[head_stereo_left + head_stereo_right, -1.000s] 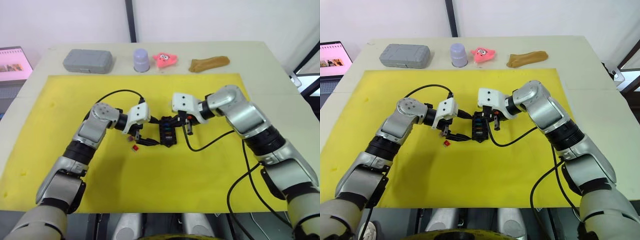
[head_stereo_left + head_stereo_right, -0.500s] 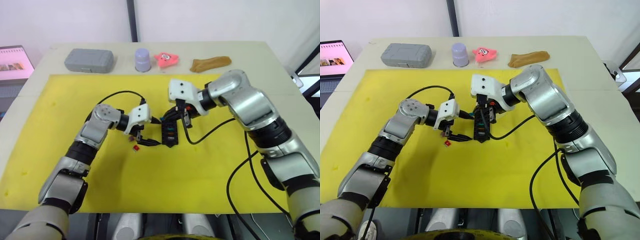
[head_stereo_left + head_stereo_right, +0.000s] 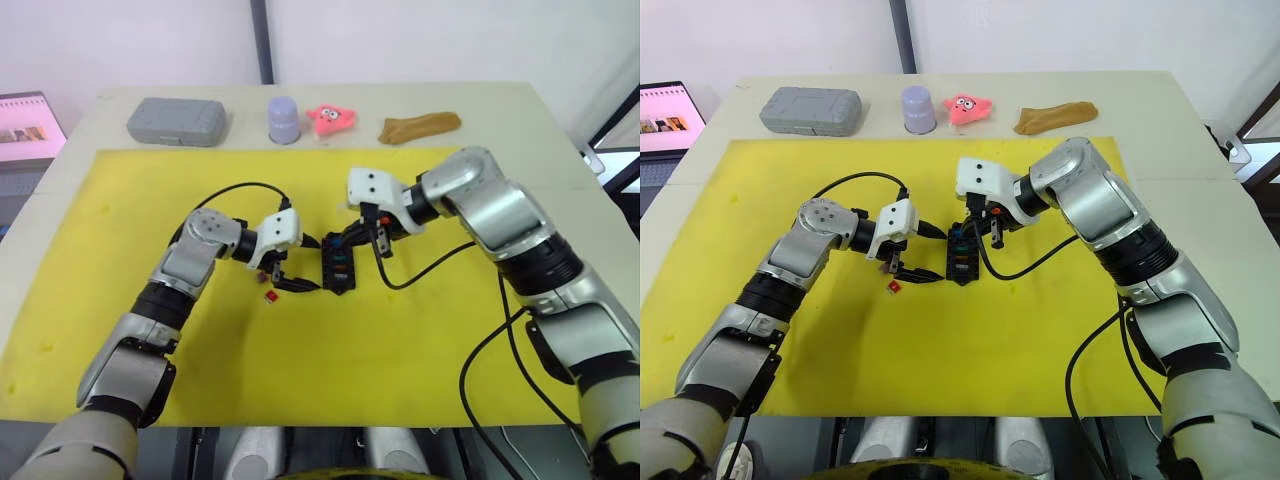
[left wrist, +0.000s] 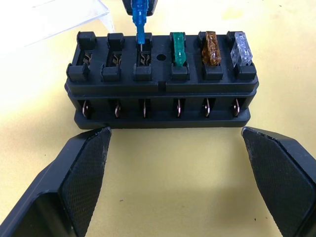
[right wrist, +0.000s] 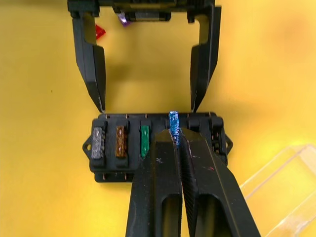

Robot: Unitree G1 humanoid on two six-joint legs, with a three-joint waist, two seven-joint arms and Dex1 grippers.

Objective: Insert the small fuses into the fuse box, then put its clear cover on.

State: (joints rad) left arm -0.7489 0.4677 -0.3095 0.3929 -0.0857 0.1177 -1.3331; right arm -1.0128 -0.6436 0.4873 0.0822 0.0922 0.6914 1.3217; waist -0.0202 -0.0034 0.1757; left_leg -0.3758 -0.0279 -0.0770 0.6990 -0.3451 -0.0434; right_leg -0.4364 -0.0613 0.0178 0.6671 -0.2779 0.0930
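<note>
My right gripper (image 5: pixel 174 136) pinches one blue fuse (image 4: pixel 140 19), its blades at a slot of the box (image 4: pixel 162 84) just below my fingertips. My left gripper (image 4: pixel 177 163) stands spread, a finger at each end of the box. Three fuses (image 4: pixel 210 47) sit seated beside the blue one; two loose ones (image 5: pixel 100 31) lie behind my left gripper, and one cover (image 4: pixel 49 19) lies beside the box.

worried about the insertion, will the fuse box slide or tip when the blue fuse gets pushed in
The fuse box looks low and wide, so tipping seems unlikely. It could slide on the smooth yellow mat; the left gripper has open jaws flanking it, apparently not clamping. The blue fuse looks thin, perhaps bendable.
</note>
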